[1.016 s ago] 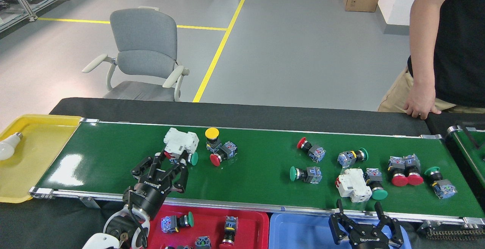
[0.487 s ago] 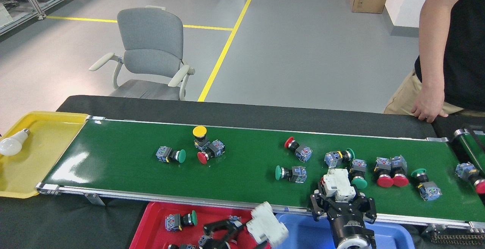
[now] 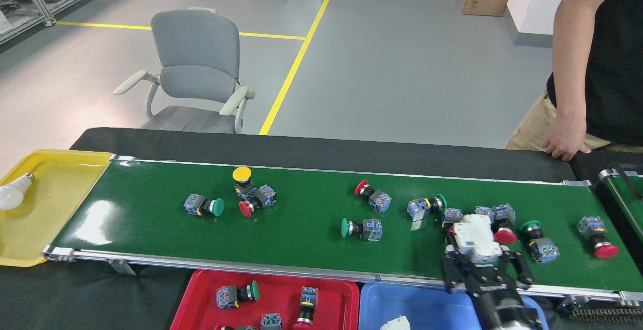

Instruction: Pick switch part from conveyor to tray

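The right gripper rises from the lower right, its black arm coming up out of the bottom edge and its dark fingers splayed around a white blocky plastic breaker part; the fingers bracket that block and grip it. The left gripper is out of view.

The block is pale, boxy, with a small red tab on its left side, and its long axis runs roughly away from the gripper, tilted a little to the left. It is held up above the long glossy dark-green conveyor.

Just beyond and to the right of the gripper lies a cluster of push-button switch parts, among them a red-capped switch near the white block and a green-capped switch beside it. Farther left on the belt lie a green-capped switch, lying on its side with the cap pointing left, and a yellow-capped switch standing upright.

Below and left of the gripper sits the shallow red plastic tray, holding several switch parts. Directly beneath the gripper is a blue plastic tray.
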